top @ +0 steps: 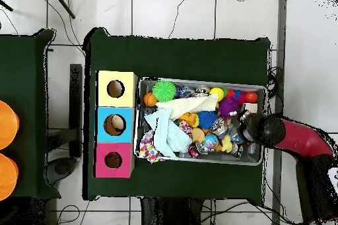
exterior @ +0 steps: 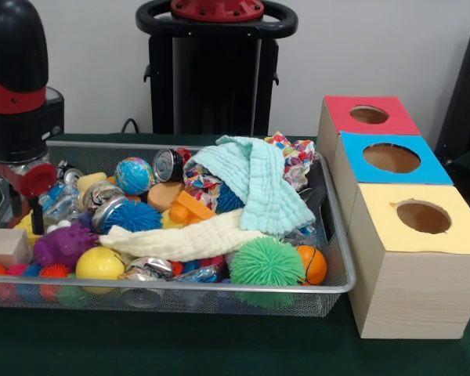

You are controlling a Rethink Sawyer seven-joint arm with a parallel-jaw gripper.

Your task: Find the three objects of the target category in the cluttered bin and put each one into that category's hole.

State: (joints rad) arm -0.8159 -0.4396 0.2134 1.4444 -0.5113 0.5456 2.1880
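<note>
A wire mesh bin (exterior: pixel 219 287) is piled with mixed things. A mint cloth (exterior: pixel 254 176), a cream cloth (exterior: pixel 188 239) and a patterned cloth (exterior: pixel 294 153) lie over balls, among them a green spiky ball (exterior: pixel 266 262), a blue spiky ball (exterior: pixel 133 215), a yellow ball (exterior: pixel 99 264) and a globe ball (exterior: pixel 133 174). A shiny can (exterior: pixel 168 164) and a purple toy (exterior: pixel 63 244) also show. My gripper (exterior: pixel 36 218) reaches down into the bin's left end; its fingertips show. From overhead the arm's head (top: pixel 263 130) covers the bin's right end (top: pixel 259 160).
Beside the bin stand three wooden boxes in a row, each with a round hole on top: red (exterior: pixel 368 114), blue (exterior: pixel 392 158) and yellow (exterior: pixel 423 217). A wooden block (exterior: pixel 6 247) and a small basketball (exterior: pixel 313 264) lie by the bin's front wall.
</note>
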